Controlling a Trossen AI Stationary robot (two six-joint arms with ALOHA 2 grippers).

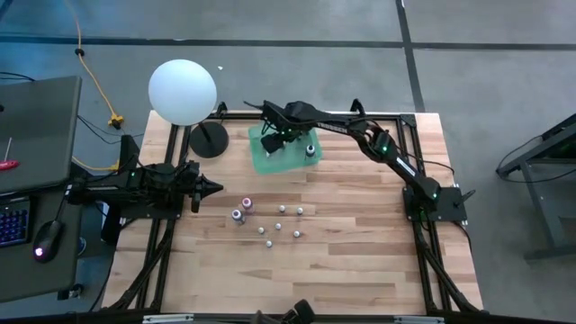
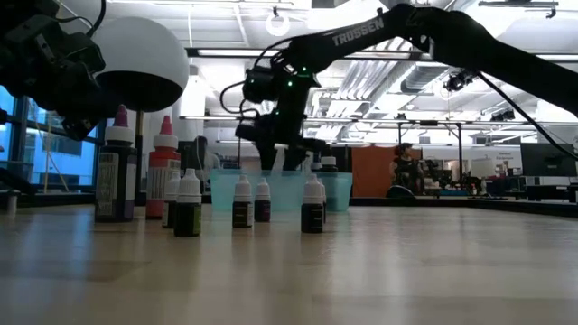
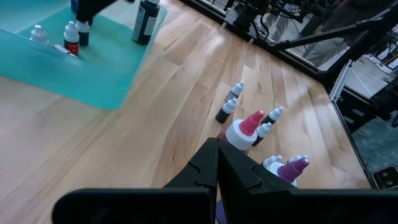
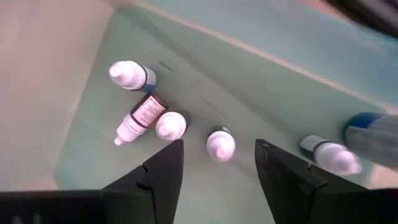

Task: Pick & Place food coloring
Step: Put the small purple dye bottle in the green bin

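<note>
Wooden table (image 1: pixel 360 261): right gripper (image 4: pixel 217 163) open above bottle (image 4: pixel 221 144) in tray (image 4: pixel 186 193)

Black jointed arms (image 1: pixel 387 148), white TROSSEN lettering, green lights

Food coloring bottles (image 1: pixel 268 225): small, whitish-capped, about six standing upright in a loose cluster mid-surface. More bottles (image 4: pixel 221 144) inside the teal tray (image 1: pixel 261 160), one lying down.
</note>
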